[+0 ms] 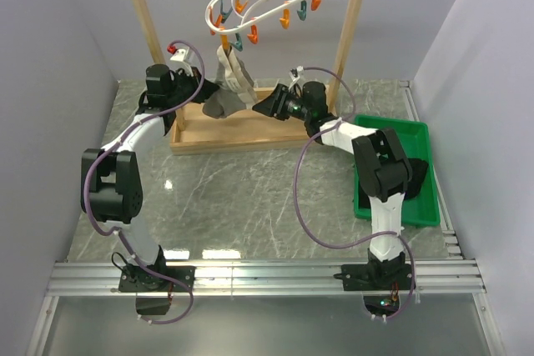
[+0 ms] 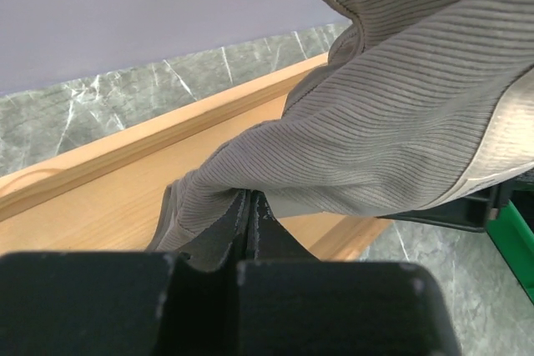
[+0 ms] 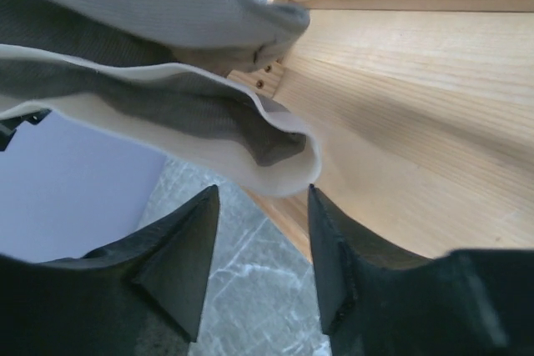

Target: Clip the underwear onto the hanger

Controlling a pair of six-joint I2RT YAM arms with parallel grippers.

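The taupe underwear (image 1: 227, 68) hangs stretched over the wooden base, its top gripped by one of the lower orange clips of the white hanger (image 1: 260, 2). My left gripper (image 1: 209, 94) is shut on a lower fold of the underwear (image 2: 400, 114), fabric pinched between its closed fingertips (image 2: 250, 199). My right gripper (image 1: 260, 106) is open (image 3: 260, 193), jaws apart just below the beige waistband loop (image 3: 279, 174) without touching it.
The tall wooden frame rack (image 1: 143, 18) holds the hanger on its top bar; its wooden base tray (image 1: 242, 132) lies under both grippers and shows in the wrist views (image 2: 92, 214) (image 3: 409, 81). A green tray (image 1: 417, 132) sits at the right.
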